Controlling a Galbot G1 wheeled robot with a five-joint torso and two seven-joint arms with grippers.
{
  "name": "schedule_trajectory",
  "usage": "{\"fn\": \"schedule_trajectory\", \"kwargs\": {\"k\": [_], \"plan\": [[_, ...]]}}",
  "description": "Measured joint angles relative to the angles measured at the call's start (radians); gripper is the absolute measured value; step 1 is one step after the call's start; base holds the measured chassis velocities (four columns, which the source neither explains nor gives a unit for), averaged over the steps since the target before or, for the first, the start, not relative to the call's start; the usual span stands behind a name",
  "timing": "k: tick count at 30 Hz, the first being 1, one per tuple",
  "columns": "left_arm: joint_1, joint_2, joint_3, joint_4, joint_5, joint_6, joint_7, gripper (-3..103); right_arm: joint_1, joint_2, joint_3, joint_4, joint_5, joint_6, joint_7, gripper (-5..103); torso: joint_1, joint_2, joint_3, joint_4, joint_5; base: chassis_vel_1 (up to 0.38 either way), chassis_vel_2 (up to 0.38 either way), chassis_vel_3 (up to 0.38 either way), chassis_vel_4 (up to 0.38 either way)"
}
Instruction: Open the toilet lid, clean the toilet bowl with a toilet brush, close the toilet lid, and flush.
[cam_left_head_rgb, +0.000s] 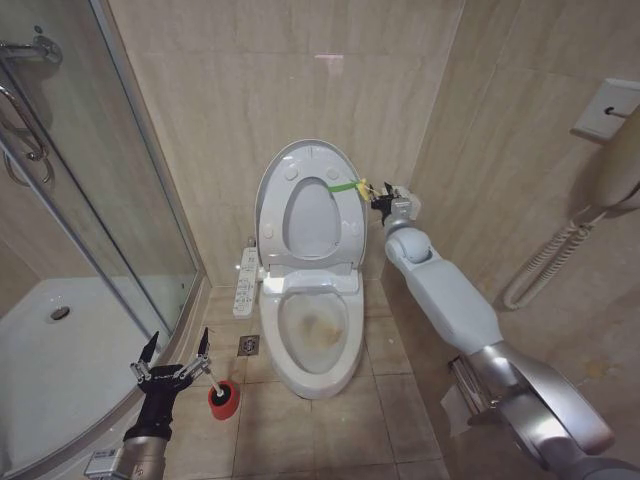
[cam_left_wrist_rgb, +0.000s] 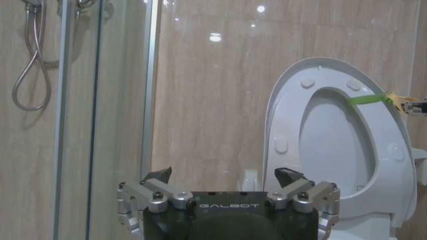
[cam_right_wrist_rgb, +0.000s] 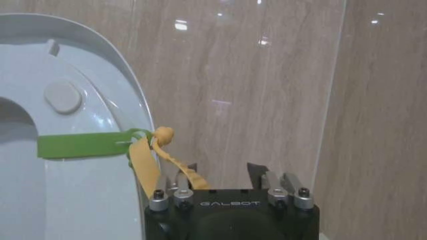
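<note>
Beige tiles (cam_left_head_rgb: 300, 420) cover the bathroom floor and the walls. Closest to the robot, low on its left side, the left gripper (cam_left_head_rgb: 176, 350) hangs over the floor with its fingers spread wide and nothing between them. Just beside it, the toilet brush (cam_left_head_rgb: 213, 384) sits in its small red holder (cam_left_head_rgb: 224, 398) on the floor. The thin white handle leans toward that gripper. You cannot tell if a finger touches it. A white shower tray (cam_left_head_rgb: 60, 350) with a glass door (cam_left_head_rgb: 130, 190) sits on the robot's left.

A bit farther on is the toilet bowl (cam_left_head_rgb: 318, 335). It has yellow-brown stains inside. A white button panel (cam_left_head_rgb: 246, 283) is on its side.

Behind the bowl, the toilet lid (cam_left_head_rgb: 310, 205) stands up against the back wall, and the seat ring (cam_left_head_rgb: 312, 222) is up too. A green strap (cam_left_head_rgb: 345, 186) is tied to the lid's edge, with a yellow strip (cam_right_wrist_rgb: 143, 162) on its end.

Farthest away, the right gripper (cam_left_head_rgb: 382, 203) reaches out to that edge. Its fingers are partly apart, and the yellow strip hangs down by one finger (cam_right_wrist_rgb: 181, 182). You cannot tell if the fingers pinch it.
</note>
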Motion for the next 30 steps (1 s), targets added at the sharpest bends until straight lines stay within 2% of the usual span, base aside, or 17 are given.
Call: {"fn": "schedule_trajectory", "kwargs": {"k": [7, 8, 15, 16, 30], "plan": [[0.000, 0.000, 0.000, 0.000, 0.000, 0.000, 0.000, 100, -0.048, -0.044, 0.003, 0.079, 0.026, -0.015, 0.012, 55, 0.000, 0.000, 0.000, 0.0001, 0.0001, 0.000, 0.000, 0.000, 0.000], [0.000, 0.000, 0.000, 0.000, 0.000, 0.000, 0.000, 100, -0.059, -0.055, 0.005, 0.097, 0.032, -0.017, 0.013, 83, 0.000, 0.000, 0.000, 0.0001, 0.0001, 0.000, 0.000, 0.000, 0.000], [0.000, 0.000, 0.000, 0.000, 0.000, 0.000, 0.000, 100, -0.110, -0.100, 0.013, 0.179, 0.056, -0.031, 0.022, 83, 0.000, 0.000, 0.000, 0.0000, 0.0000, 0.000, 0.000, 0.000, 0.000], [0.000, 0.000, 0.000, 0.000, 0.000, 0.000, 0.000, 100, -0.119, -0.107, 0.016, 0.190, 0.057, -0.031, 0.022, 100, 0.000, 0.000, 0.000, 0.0001, 0.0001, 0.000, 0.000, 0.000, 0.000], [0.000, 0.000, 0.000, 0.000, 0.000, 0.000, 0.000, 100, -0.206, -0.161, 0.031, 0.283, 0.079, -0.030, 0.028, 100, 0.000, 0.000, 0.000, 0.0000, -0.0001, 0.000, 0.000, 0.000, 0.000]]}}
